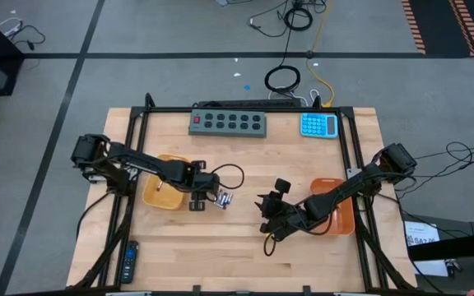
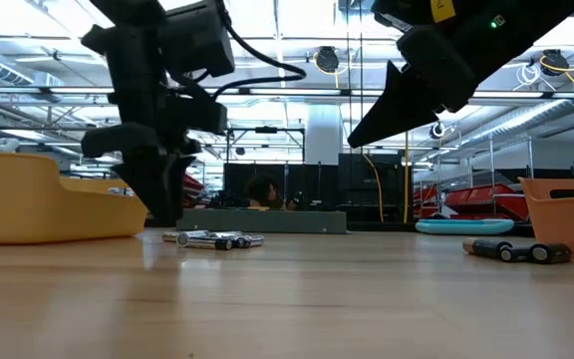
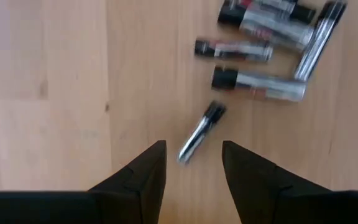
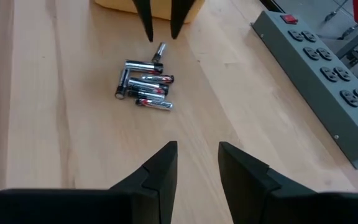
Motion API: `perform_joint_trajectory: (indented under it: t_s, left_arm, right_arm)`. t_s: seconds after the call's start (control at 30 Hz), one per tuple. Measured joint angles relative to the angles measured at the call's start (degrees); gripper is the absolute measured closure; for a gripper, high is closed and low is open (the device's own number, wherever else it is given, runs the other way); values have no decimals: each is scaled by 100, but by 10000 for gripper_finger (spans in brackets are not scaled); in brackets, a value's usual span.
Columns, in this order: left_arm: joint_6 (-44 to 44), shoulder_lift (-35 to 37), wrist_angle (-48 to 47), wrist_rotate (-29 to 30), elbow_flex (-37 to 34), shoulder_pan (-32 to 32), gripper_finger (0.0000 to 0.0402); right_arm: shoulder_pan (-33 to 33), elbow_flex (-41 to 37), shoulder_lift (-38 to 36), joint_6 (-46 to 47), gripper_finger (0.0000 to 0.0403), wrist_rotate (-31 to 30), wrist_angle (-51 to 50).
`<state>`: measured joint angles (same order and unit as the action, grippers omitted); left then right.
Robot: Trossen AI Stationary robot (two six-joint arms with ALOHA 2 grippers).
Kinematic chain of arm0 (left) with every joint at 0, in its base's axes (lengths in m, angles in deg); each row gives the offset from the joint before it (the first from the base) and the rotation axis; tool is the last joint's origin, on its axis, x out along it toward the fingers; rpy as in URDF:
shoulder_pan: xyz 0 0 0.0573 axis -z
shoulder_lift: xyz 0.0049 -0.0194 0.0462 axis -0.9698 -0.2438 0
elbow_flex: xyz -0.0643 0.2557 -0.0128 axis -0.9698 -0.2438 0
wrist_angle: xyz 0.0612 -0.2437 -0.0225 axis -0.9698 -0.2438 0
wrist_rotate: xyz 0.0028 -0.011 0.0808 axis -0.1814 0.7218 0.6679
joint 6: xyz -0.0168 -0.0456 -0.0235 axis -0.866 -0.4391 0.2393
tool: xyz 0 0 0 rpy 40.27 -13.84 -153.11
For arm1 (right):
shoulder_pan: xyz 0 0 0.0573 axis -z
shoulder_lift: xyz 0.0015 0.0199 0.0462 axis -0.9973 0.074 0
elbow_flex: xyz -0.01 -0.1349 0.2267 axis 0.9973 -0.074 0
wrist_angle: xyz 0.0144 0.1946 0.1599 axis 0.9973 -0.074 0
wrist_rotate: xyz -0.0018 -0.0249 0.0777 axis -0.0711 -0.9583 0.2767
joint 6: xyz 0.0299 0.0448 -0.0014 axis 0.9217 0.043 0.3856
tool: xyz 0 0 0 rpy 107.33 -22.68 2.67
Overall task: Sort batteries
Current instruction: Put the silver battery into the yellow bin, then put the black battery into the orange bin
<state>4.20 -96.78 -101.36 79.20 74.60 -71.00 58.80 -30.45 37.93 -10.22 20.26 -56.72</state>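
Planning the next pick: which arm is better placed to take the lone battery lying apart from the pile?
Left. Its open hand hangs right over that battery; the right hand is farther off.

Count, table top: seven small silver-and-black cylindrical batteries [image 4: 143, 84] in one loose cluster on the wood; six bunched, one [image 3: 201, 131] lying slightly apart. Two shallow orange plastic trays, one left [image 1: 164, 193], one right [image 1: 341, 215]. One grey power strip [image 1: 228, 122]. One blue calculator [image 1: 318, 125]. One black remote control [image 1: 128, 261].
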Motion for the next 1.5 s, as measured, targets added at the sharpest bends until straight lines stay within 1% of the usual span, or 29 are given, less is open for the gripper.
perform_joint_trajectory:
  t_s: [0.1,0.23,0.33,0.4,0.47,0.57,0.6,0.77,0.9,1.03,1.1,1.23,1.27,1.33,1.43,1.5]
  left_arm:
    - [140,-81,204,-72,2,-49,235]
    - [258,-223,350,-364,4,-117,235]
    - [297,-371,359,-387,4,-123,236]
    - [304,-471,386,-400,10,-121,245]
    - [305,-548,397,-414,25,-107,274]
    - [352,-596,398,-488,32,-57,361]
    - [344,-596,404,-481,28,-38,376]
    - [90,-418,296,-240,31,120,379]
    - [-218,57,-143,-12,155,209,379]
    - [-681,739,-611,285,149,331,379]
    - [-1128,1177,-994,418,157,382,379]
    - [-2408,1900,-2206,528,110,393,382]
    - [-2701,2046,-2458,571,71,391,379]
    - [-3120,2245,-2838,610,4,438,352]
    - [-3354,2359,-3123,735,-13,590,282]
    - [-3365,2389,-3046,912,-13,686,236]
  right_arm:
    - [-16,0,0,27,296,-2,5]
    - [-22,1,0,84,296,-2,3]
    - [-22,0,0,89,296,0,1]
    - [-22,0,0,86,296,-2,-16]
    - [-22,0,0,91,296,-2,-34]
    - [-22,0,0,158,296,-1,-130]
    - [-22,0,0,182,296,-2,-165]
    - [-22,0,0,295,296,-2,-290]
    - [-29,0,0,325,296,-4,-303]
    - [-27,0,0,252,296,-37,-305]
    - [-20,0,0,197,296,-37,-305]
    - [-11,0,0,122,296,-37,-289]
    - [-11,0,0,111,296,-39,-287]
    - [-14,0,0,94,296,-36,-284]
    - [-16,0,0,89,296,-35,-273]
    - [-16,0,0,89,296,-28,-275]
